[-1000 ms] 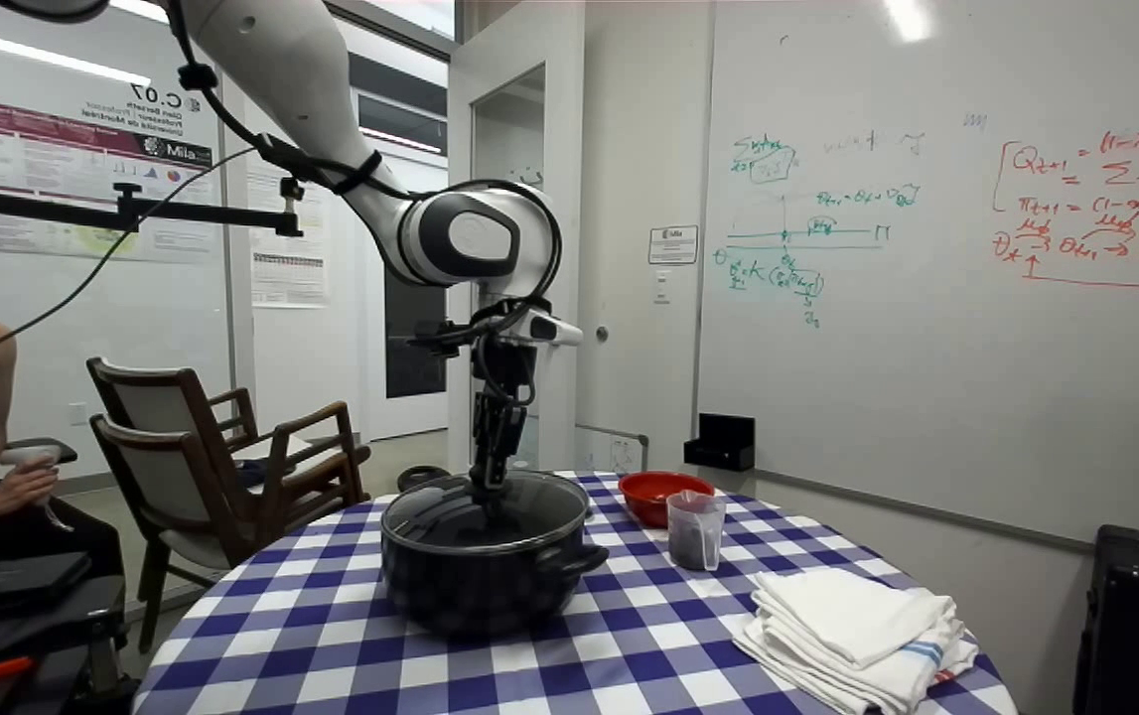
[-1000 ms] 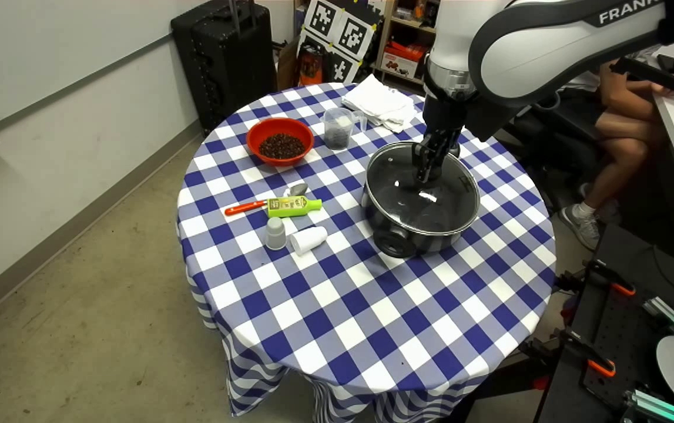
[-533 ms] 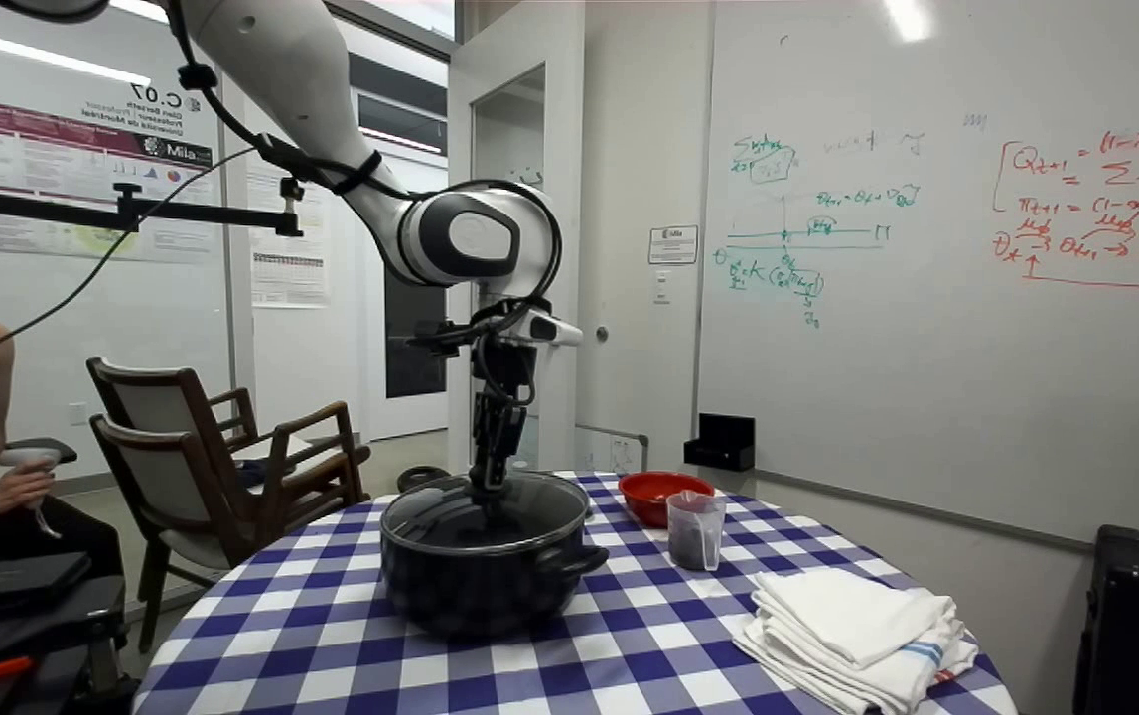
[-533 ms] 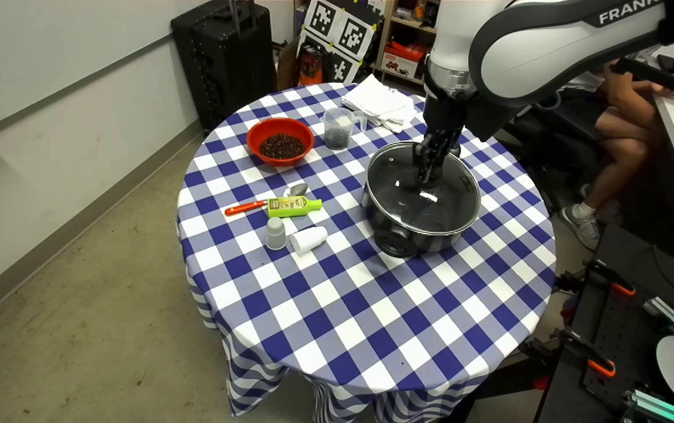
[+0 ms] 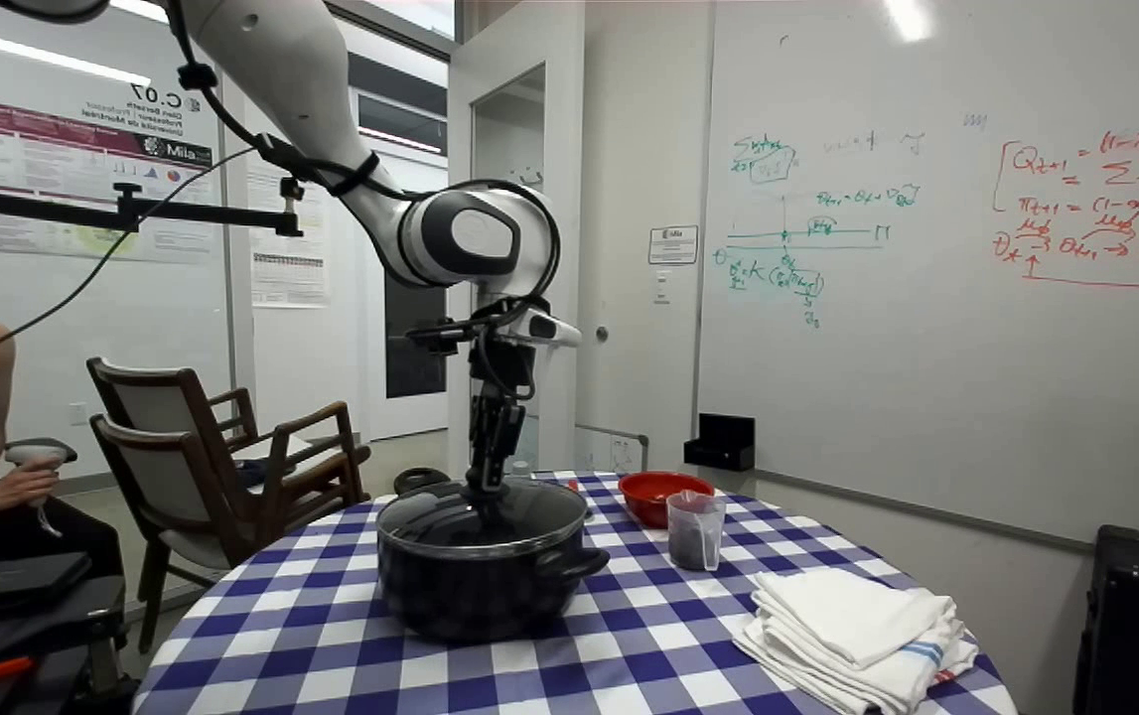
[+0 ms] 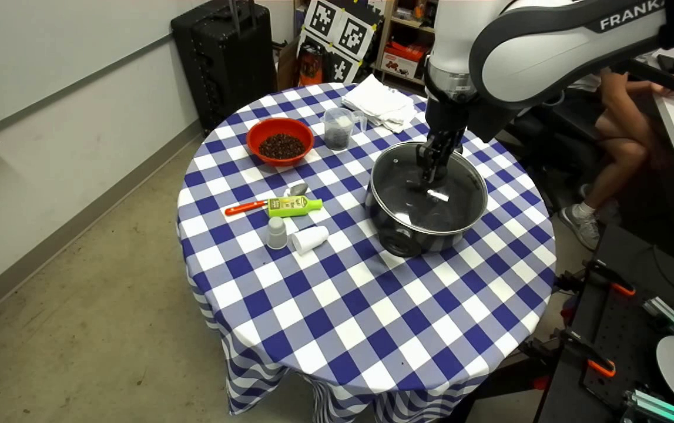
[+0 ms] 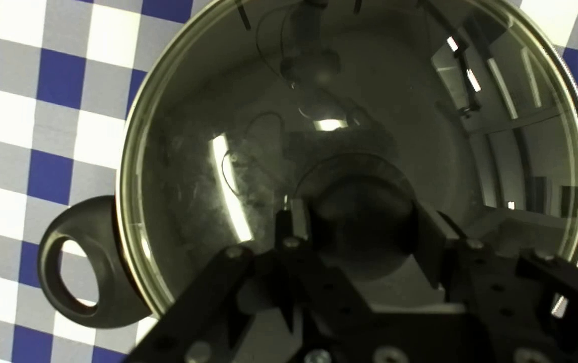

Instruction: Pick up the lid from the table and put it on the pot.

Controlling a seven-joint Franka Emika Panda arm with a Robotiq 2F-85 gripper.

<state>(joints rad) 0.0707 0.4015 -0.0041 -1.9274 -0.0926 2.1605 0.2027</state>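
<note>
The clear glass lid (image 5: 534, 518) lies over the black pot (image 5: 480, 601), its rim matching the pot's rim all round; both also show in an exterior view, the lid (image 6: 410, 202) and the pot by its handle (image 6: 400, 244). The pot stands on the checked table (image 5: 331, 645). My gripper (image 5: 484, 485) points straight down at the lid's centre. In the wrist view its fingers (image 7: 364, 227) press on both sides of the lid's dark round knob. The lid (image 7: 369, 85) fills the wrist view, with a pot handle (image 7: 120, 285) at left. The lid's seat on the rim is hard to judge.
A red bowl (image 6: 260, 150) of dark beans, a clear measuring cup (image 6: 337, 130) and folded white towels (image 6: 379, 104) stand beside the pot. A green bottle (image 6: 293, 206), an orange-handled utensil (image 6: 245, 208), a grey shaker (image 6: 277, 235) and a white cup (image 6: 310, 239) are also near.
My gripper and the lid have shifted slightly, and the lid's far edge has dropped a little. The pot has moved a touch the same way. The grip on the knob looks unchanged.
</note>
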